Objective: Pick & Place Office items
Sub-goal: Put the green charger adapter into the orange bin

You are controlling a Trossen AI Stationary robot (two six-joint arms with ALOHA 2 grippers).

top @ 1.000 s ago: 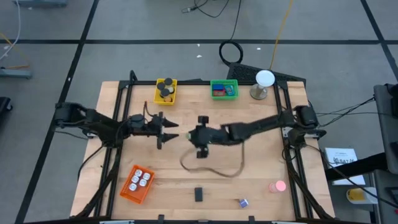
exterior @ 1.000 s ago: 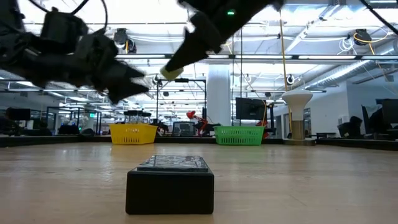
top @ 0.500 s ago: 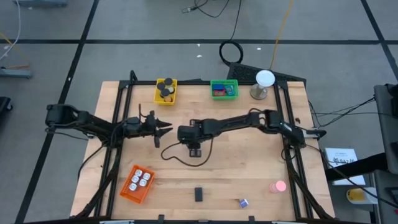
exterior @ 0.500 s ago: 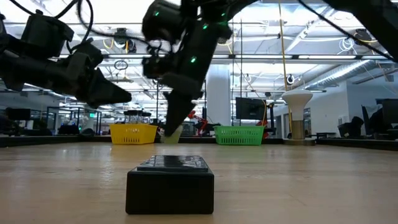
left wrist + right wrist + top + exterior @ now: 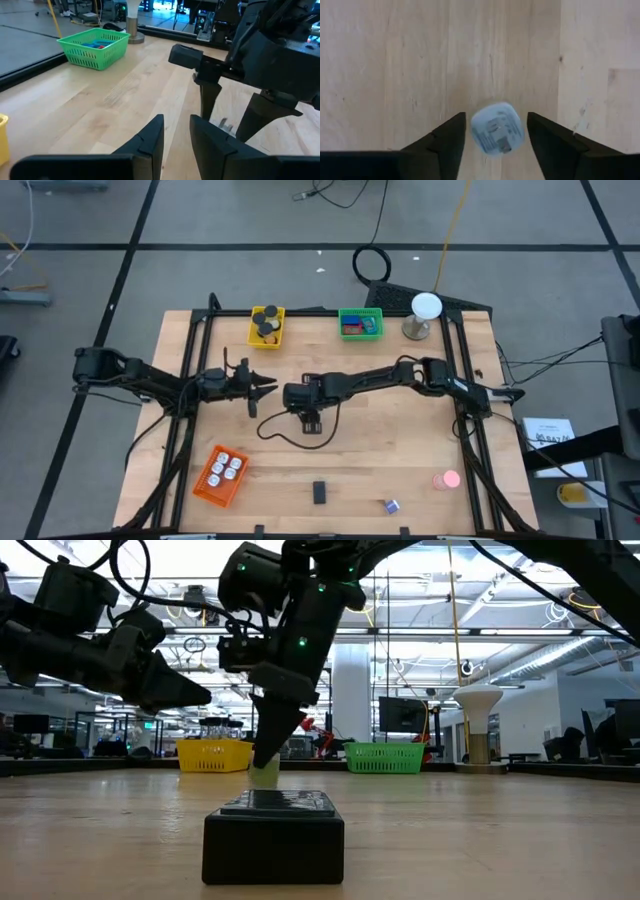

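Observation:
My right gripper points down at the table's middle, open, just above the wood. A pale round white piece lies between its two fingers, with a narrow strip of wood showing on each side. In the low view the piece shows at the gripper's tips. My left gripper hovers left of it, open and empty, pointing toward the right arm. A black block, a pink round piece and a small clip lie near the front edge.
A yellow basket with black discs and a green basket with blue and red pieces stand at the far edge, beside a white flared cup on a grey stand. An orange basket with white bits stands front left. A dark cable loops over the table.
My right gripper has gone down to the table, tipping from slanted to pointing down; a pale piece stays at its tips throughout. My left gripper has drawn back a little toward the table's left edge.

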